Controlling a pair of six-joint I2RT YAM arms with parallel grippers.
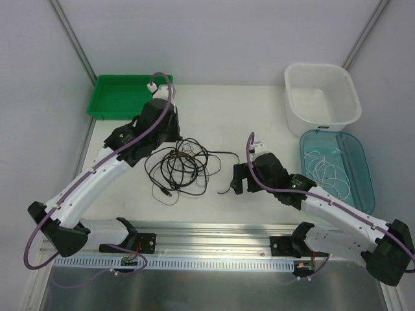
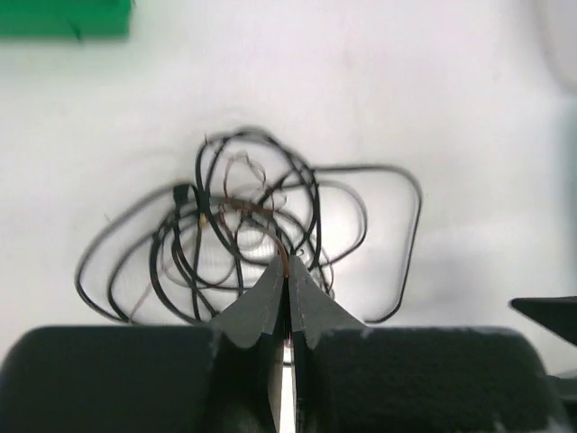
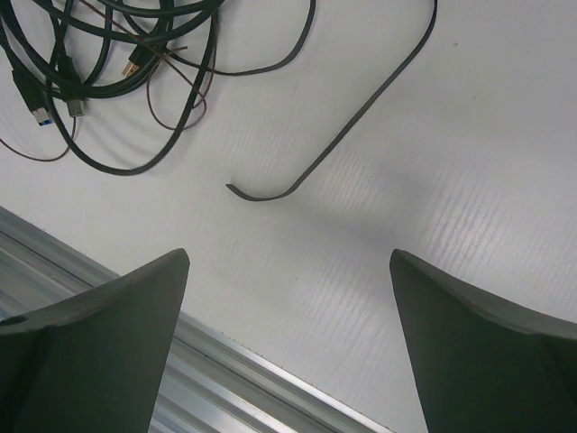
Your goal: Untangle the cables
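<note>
A tangle of thin black cables [image 1: 180, 165] lies on the white table between the arms, with a thin brown cord [image 2: 236, 209] looped through it. My left gripper [image 1: 175, 137] hangs over the tangle's far edge. In the left wrist view it [image 2: 288, 262] is shut on the brown cord, which runs from the fingertips into the tangle [image 2: 270, 207]. My right gripper [image 1: 238, 180] is open and empty, low over the table right of the tangle. In the right wrist view [image 3: 288, 257] a loose black cable end [image 3: 361, 111] lies ahead of it. A thin white cable [image 1: 327, 165] lies coiled in the blue tray.
A green tray [image 1: 123, 96] stands at the back left and a white bin [image 1: 321, 97] at the back right. The blue tray [image 1: 360, 162] sits in front of the bin. An aluminium rail [image 1: 214, 233] runs along the table's near edge.
</note>
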